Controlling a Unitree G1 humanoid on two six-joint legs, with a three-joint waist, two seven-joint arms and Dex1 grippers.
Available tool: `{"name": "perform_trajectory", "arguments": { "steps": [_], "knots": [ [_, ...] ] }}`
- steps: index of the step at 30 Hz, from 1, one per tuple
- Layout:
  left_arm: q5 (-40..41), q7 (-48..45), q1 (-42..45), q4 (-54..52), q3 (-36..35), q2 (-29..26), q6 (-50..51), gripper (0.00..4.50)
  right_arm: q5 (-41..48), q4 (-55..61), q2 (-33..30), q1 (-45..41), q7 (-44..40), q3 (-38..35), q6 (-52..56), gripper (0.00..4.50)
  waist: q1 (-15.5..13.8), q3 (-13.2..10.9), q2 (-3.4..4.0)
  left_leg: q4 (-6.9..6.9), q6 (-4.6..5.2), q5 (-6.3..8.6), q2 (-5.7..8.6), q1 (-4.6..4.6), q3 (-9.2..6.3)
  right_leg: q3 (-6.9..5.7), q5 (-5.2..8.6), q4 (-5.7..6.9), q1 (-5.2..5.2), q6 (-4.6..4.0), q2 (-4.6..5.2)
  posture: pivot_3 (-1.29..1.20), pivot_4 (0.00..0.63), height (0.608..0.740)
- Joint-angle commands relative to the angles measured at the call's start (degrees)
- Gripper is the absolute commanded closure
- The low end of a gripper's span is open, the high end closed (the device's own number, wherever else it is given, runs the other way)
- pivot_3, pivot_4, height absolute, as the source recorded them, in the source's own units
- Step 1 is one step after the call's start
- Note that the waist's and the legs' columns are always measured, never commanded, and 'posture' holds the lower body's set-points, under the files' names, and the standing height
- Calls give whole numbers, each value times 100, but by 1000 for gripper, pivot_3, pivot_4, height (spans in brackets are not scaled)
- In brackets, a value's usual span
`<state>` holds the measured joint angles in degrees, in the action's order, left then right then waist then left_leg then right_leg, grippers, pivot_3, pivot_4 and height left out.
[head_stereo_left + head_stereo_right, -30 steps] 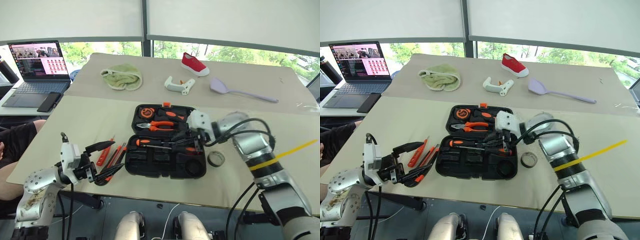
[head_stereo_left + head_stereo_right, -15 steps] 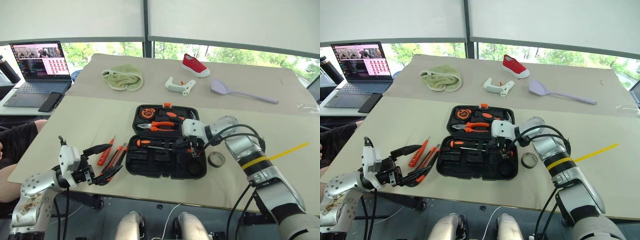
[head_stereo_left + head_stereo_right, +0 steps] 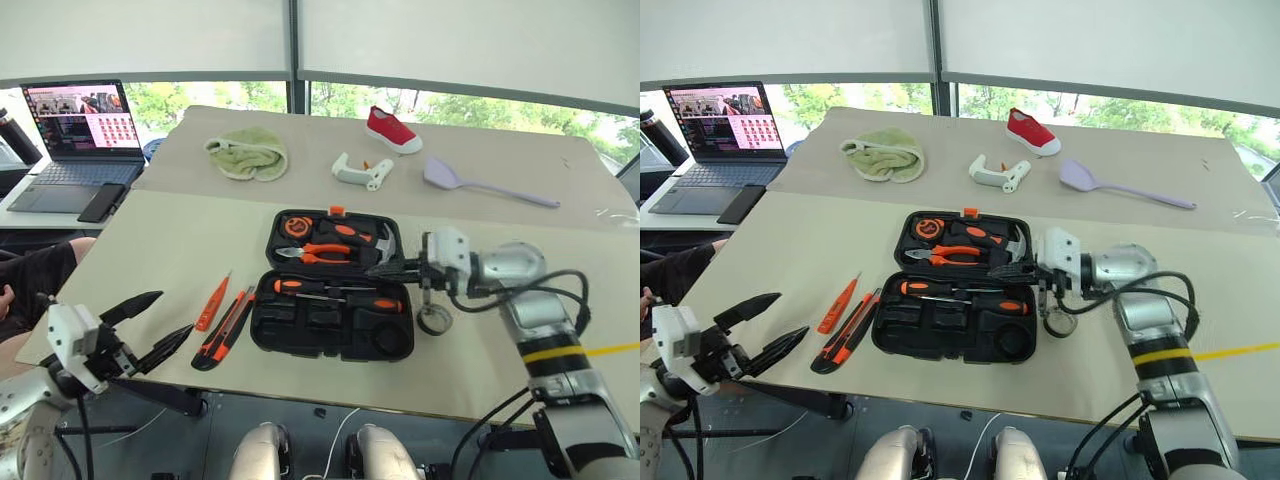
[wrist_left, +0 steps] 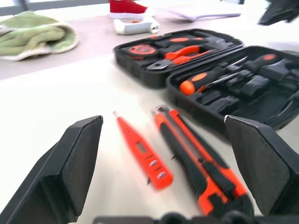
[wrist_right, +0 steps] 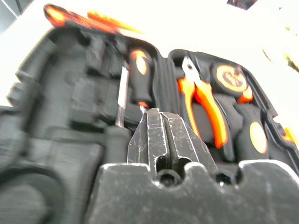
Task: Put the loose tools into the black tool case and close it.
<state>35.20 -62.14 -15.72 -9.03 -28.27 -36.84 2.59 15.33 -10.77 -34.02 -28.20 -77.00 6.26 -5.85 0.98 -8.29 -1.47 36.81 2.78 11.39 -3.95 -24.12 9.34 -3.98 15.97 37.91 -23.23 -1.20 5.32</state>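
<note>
The black tool case [image 3: 330, 300] lies open mid-bench, two screwdrivers [image 3: 335, 292] slotted inside. The tester screwdriver [image 3: 212, 302] and utility knife [image 3: 224, 330] lie just left. Left gripper [image 3: 145, 325] fingers spread wide; right gripper [image 3: 385, 268] fingers pressed together, empty, over the case.

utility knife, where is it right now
The utility knife lies on the table on the robot's left, just outside the open black tool case's left edge, with the small orange tester screwdriver beside it on its far side from the case.
</note>
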Motion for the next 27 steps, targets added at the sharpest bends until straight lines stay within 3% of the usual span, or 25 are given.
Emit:
{"name": "perform_trajectory", "arguments": {
  "steps": [1, 8, 19, 21, 23, 27],
  "knots": [
    [70, -180, 146, -218, 187, -1, -108, 0, -57, 360, 63, 58, 141, 199, 241, 4481, 0, 0, 1, 0, 0, 0, 0, 0, 1, 0, 0, 0, -1, 0, 1, 0, 150, 736],
    [-68, -398, 460, -363, 789, -94, -31, 0, -910, -96, 336, -353, 675, 838, 635, 4481, 22, 0, 1, 0, -6, -1, 0, 0, 2, 4, 0, 6, -8, -3, -2, 0, 150, 736],
    [-126, -302, 374, -394, 780, -77, -8, 0, -1503, -339, 468, -666, 752, 1421, 1131, 4481, 86, 4, -4, 0, -9, -3, -3, 9, -1, 2, 0, 9, 0, -4, -4, 0, 150, 736],
    [-112, -259, 313, -419, 721, -69, -16, 0, -1388, -245, 458, -642, 700, 1377, 1040, 4481, 97, 4, -4, 0, -9, -2, -3, 12, -1, 3, 0, 9, 2, -5, -3, 0, 150, 736],
    [70, -140, 151, -447, 438, -90, 125, 0, -887, -104, 511, -566, 808, 859, 911, 4481, 106, 3, -4, 0, -10, -2, -4, 12, -2, 4, 1, 9, 2, -5, -3, 0, 150, 736],
    [538, 54, -506, -245, -518, -154, 634, 0, 339, 352, 165, -6, 533, -353, 1005, 3407, 106, -1, -5, -1, -10, -1, -5, -9, -7, 10, 2, 6, -12, -7, 2, 0, 150, 736]
  ]
}}
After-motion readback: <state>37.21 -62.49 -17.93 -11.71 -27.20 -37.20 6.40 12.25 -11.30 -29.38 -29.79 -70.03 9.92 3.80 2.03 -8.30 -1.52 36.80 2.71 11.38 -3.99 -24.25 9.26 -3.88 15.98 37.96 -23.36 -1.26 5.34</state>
